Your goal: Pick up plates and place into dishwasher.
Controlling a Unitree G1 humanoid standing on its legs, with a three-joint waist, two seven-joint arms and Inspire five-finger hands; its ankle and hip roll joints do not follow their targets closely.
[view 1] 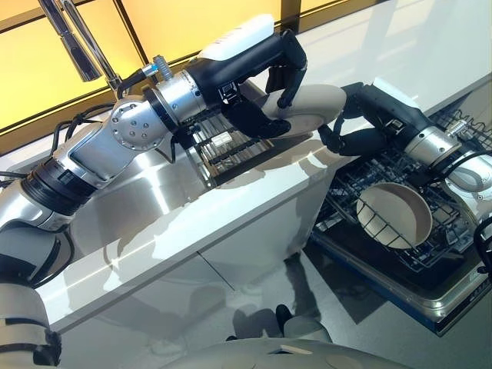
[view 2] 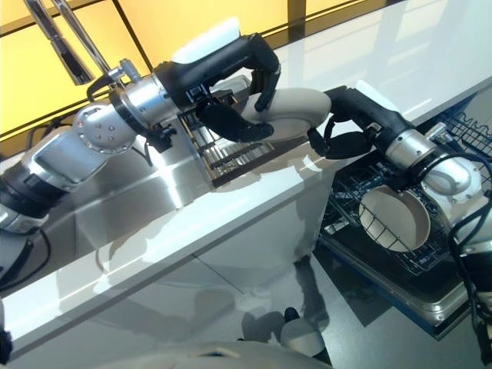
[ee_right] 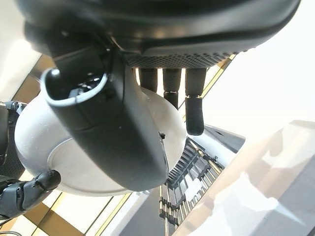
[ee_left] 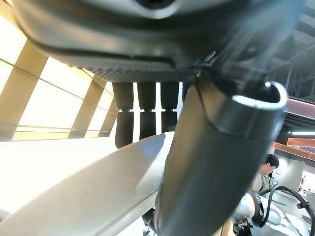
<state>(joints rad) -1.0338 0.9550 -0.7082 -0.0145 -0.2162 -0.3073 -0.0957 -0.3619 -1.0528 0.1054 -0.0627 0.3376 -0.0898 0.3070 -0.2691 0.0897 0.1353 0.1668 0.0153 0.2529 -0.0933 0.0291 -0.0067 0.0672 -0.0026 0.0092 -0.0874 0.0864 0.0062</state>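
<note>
A beige plate [view 1: 315,104] hangs edge-on above the white counter's corner, held between both hands. My left hand [view 1: 254,58] grips its left half, fingers curled over the top rim and thumb underneath. In the left wrist view the plate [ee_left: 98,191] runs past the thumb toward the fingers [ee_left: 147,123]. My right hand [view 1: 373,108] closes on the plate's right rim from the dishwasher side. In the right wrist view the thumb [ee_right: 113,128] lies across the plate's underside [ee_right: 64,157], with the fingers behind it. A second round plate [view 1: 392,215] stands in the dishwasher's lower rack [view 1: 438,254].
A wire dish rack [view 1: 223,150] sits in the steel sink [view 1: 138,207] under my left forearm. The faucet [view 1: 77,46] rises at the back left. The pulled-out dishwasher rack is right of the counter [view 1: 254,200]. A person [ee_left: 268,169] stands in the background.
</note>
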